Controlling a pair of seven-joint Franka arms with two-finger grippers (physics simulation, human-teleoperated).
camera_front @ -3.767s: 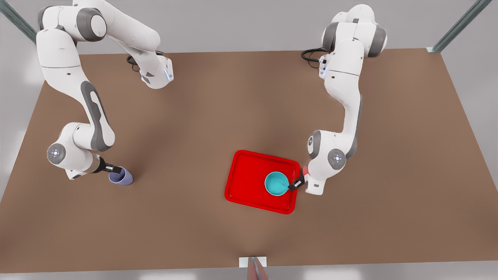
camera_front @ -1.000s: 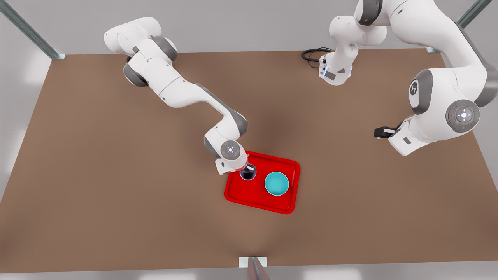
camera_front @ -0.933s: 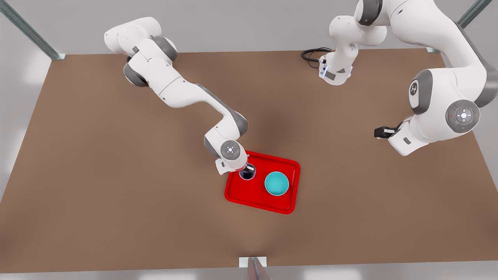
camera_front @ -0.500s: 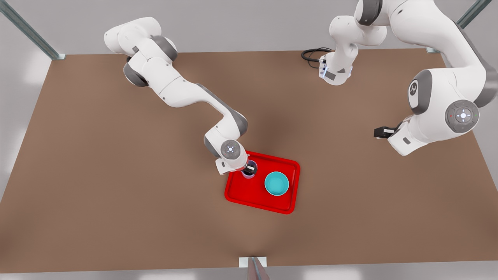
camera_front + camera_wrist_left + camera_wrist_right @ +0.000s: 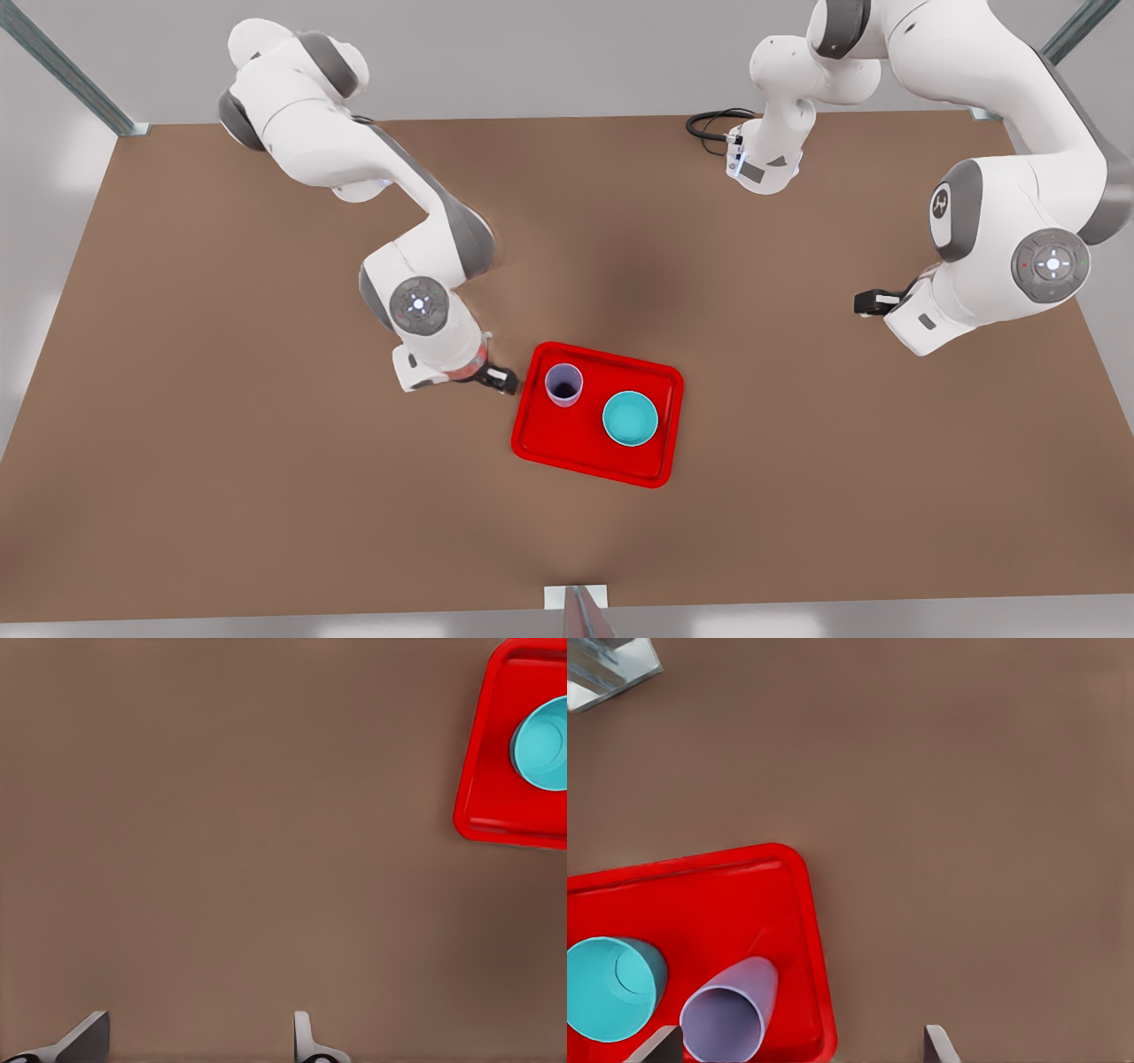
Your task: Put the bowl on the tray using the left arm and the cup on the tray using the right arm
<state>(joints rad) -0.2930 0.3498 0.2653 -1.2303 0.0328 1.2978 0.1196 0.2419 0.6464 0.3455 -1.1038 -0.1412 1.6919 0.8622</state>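
The red tray (image 5: pixel 567 443) lies near the middle of the table. On it the lavender cup (image 5: pixel 563 385) stands upright, and the teal bowl (image 5: pixel 630 418) sits beside it toward the front view's right. My right gripper (image 5: pixel 501 381) hangs just off the tray's edge at the front view's left, open and holding nothing. Its wrist view shows the cup (image 5: pixel 731 1014), the bowl (image 5: pixel 611 988) and the tray (image 5: pixel 700 895) below the open gripper (image 5: pixel 799 1047). My left gripper (image 5: pixel 866 303) waits far to the front view's right, open (image 5: pixel 195 1041) over bare table, with the tray (image 5: pixel 487 771) and bowl (image 5: pixel 542 742) farther off.
A black cable (image 5: pixel 709 124) loops by the arm base (image 5: pixel 762 168) at the table's back edge. A small metal bracket (image 5: pixel 576 598) sits at the front edge and also appears as a bracket (image 5: pixel 607 669) in the right wrist view. Brown tabletop surrounds the tray.
My right gripper let go of the cup and drew back off the tray toward the front view's left. The cup stays upright on the tray. The left arm has barely moved.
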